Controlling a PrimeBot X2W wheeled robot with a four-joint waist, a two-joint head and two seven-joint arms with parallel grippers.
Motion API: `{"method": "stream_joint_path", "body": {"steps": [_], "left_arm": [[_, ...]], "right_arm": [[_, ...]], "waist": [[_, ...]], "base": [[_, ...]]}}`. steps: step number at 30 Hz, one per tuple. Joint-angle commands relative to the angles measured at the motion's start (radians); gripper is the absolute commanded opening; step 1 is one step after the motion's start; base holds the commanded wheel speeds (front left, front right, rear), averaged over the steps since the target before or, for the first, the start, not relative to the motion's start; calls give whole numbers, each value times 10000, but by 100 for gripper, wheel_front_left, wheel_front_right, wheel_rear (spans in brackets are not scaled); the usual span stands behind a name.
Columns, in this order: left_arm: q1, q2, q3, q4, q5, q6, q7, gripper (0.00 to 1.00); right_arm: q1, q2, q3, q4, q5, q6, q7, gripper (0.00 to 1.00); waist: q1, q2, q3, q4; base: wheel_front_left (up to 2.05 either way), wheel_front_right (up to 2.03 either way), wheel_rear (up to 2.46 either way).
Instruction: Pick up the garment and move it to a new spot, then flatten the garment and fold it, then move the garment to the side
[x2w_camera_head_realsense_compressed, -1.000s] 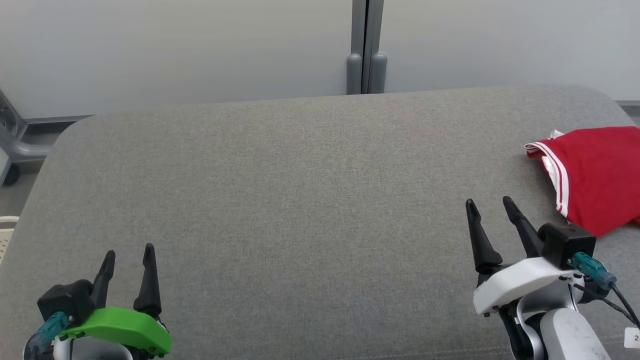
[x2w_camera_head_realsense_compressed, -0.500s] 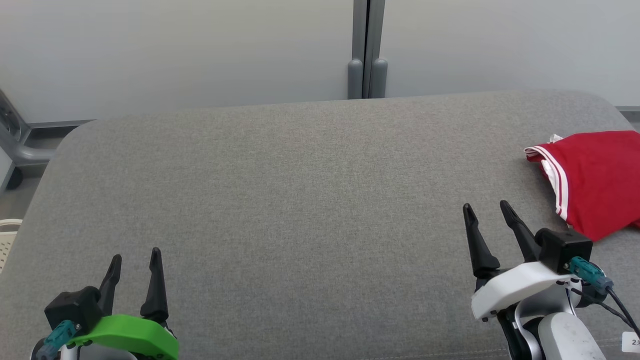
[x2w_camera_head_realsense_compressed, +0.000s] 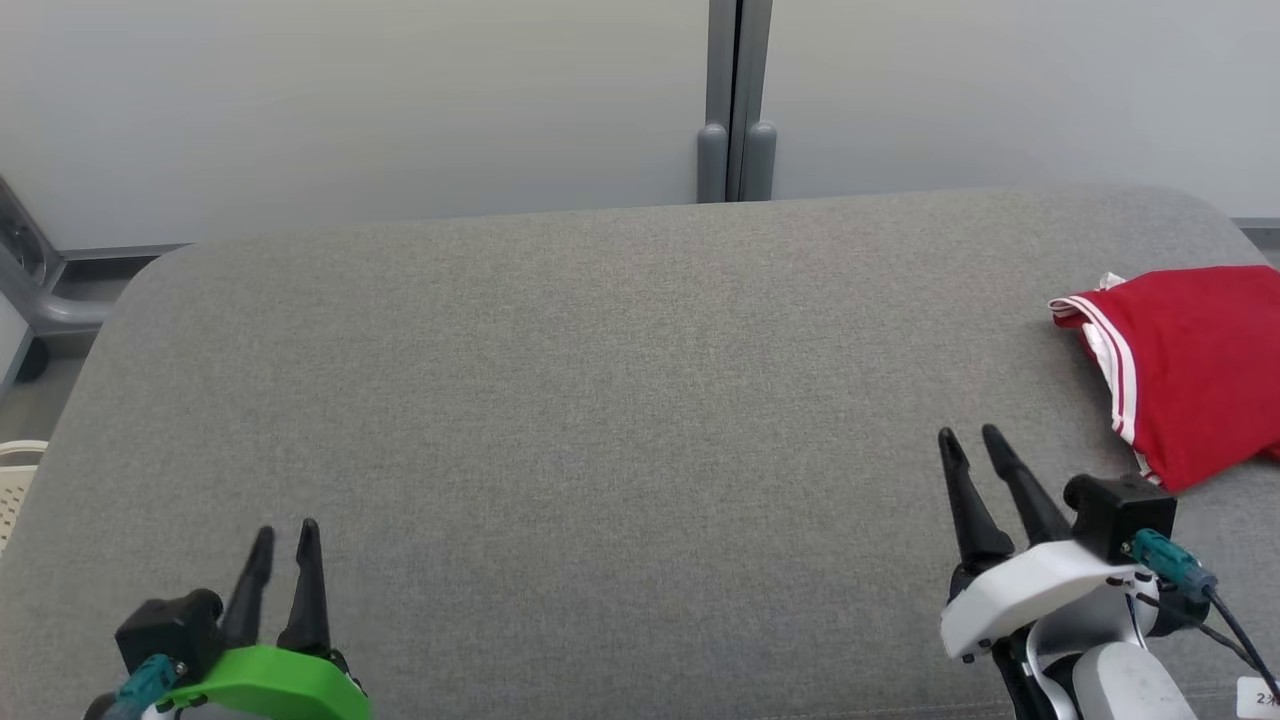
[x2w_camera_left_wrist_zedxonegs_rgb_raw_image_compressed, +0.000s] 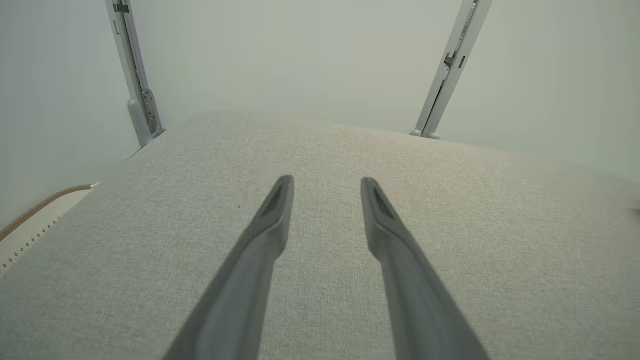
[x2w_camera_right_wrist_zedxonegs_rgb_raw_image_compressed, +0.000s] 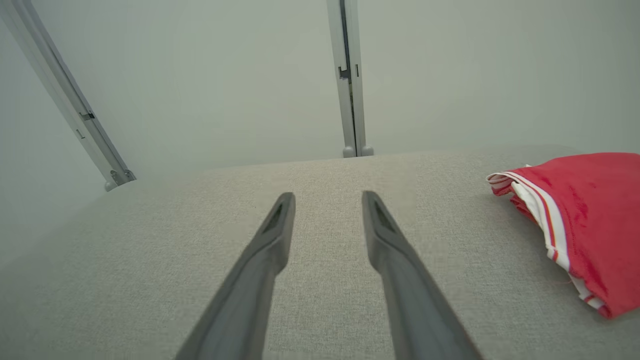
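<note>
Folded red garment (x2w_camera_head_realsense_compressed: 1195, 370) lay at frame right of grey table (x2w_camera_head_realsense_compressed: 600, 400), likely set aside; left tool (x2w_camera_head_realsense_compressed: 285, 527), right tool (x2w_camera_head_realsense_compressed: 968, 432) slightly spread, empty, hovering low.

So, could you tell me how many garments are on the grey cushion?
1: the red garment lies at the right end of the grey cushion, cut off by the frame; others could be beyond it.
</note>
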Motion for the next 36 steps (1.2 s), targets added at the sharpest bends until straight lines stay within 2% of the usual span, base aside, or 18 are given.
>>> {"method": "stream_joint_path", "body": {"steps": [1,23,36], "left_arm": [[-15,1,26,-25,-27,-12,4,0],[-442,-1135,1305,704,-2390,-1103,927,0],[-687,-1617,1970,915,-3480,-1619,1368,0]], "right_arm": [[-21,-4,-9,-14,32,0,2,0],[-182,5,-562,619,3767,-1,500,0],[-326,-3,-822,825,5511,-1,725,0]], "waist": [[0,0,1,0],[0,0,104,-35],[0,0,164,-55]], "base": [[0,0,0],[0,0,0],[0,0,0]]}}
